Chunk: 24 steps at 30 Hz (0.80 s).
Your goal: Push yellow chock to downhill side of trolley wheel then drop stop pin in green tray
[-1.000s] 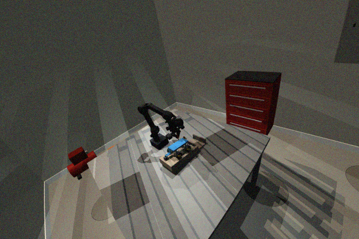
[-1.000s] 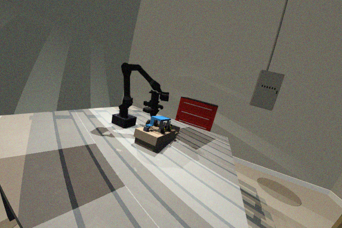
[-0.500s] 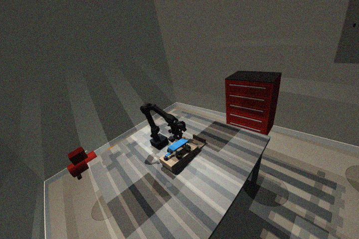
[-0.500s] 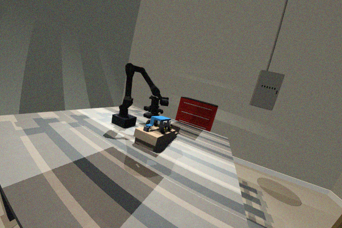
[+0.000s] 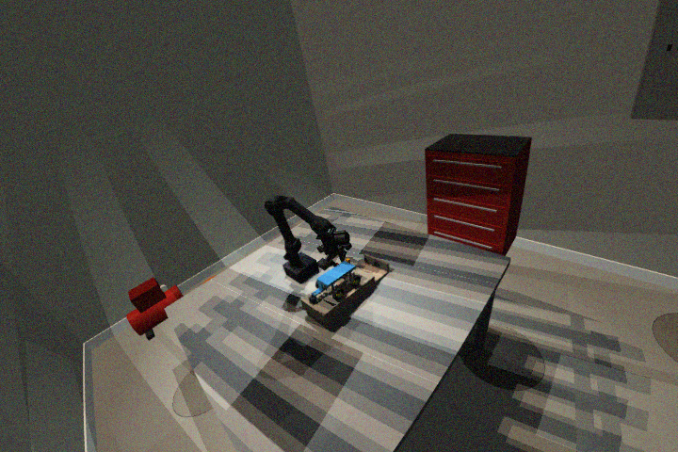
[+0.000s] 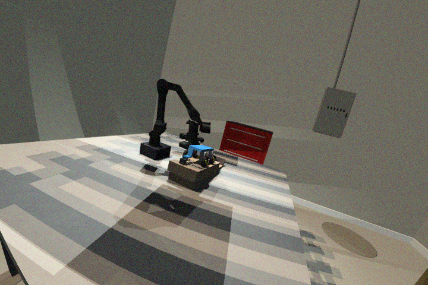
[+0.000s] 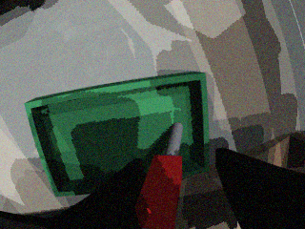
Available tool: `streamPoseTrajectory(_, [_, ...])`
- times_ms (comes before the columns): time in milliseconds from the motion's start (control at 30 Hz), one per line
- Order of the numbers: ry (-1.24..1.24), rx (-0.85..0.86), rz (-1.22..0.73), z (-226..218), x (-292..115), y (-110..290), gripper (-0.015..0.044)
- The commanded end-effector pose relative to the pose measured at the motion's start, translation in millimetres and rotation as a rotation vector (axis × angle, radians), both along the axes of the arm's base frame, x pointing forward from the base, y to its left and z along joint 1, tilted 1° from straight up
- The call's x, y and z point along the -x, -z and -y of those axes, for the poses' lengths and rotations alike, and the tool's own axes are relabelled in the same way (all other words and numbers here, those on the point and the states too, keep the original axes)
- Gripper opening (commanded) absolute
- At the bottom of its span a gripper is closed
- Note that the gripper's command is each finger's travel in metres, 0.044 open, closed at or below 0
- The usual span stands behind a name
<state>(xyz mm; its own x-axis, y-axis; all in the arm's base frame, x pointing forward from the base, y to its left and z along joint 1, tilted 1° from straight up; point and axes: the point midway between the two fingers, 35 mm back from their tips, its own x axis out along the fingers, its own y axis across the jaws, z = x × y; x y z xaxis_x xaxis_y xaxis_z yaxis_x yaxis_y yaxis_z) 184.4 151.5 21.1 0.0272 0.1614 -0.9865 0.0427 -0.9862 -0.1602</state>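
The blue-topped trolley stands on the wooden ramp. The green tray lies below my gripper in the wrist view. The fingers stand apart. The stop pin is between them, its red head nearest the camera and its grey shaft pointing at the tray's right part. It lies close to the left finger, with a gap to the right finger. A small orange spot shows at the trolley's far end. The chock's contact with a wheel cannot be made out. The trolley hides the fingertips in the top and exterior views.
The arm's base stands behind the ramp. The trolley and ramp are close in front of the gripper. A red drawer cabinet stands beyond the table. The light is patchy, with strong striped shadows.
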Motion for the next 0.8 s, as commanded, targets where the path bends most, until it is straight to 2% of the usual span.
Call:
streamPoseTrajectory(0, [-0.002, -0.003, -0.005, 3, 1, 1, 0.019])
streamPoseTrajectory(767, [-0.002, -0.002, -0.005, 15, -2, 6, 0.019])
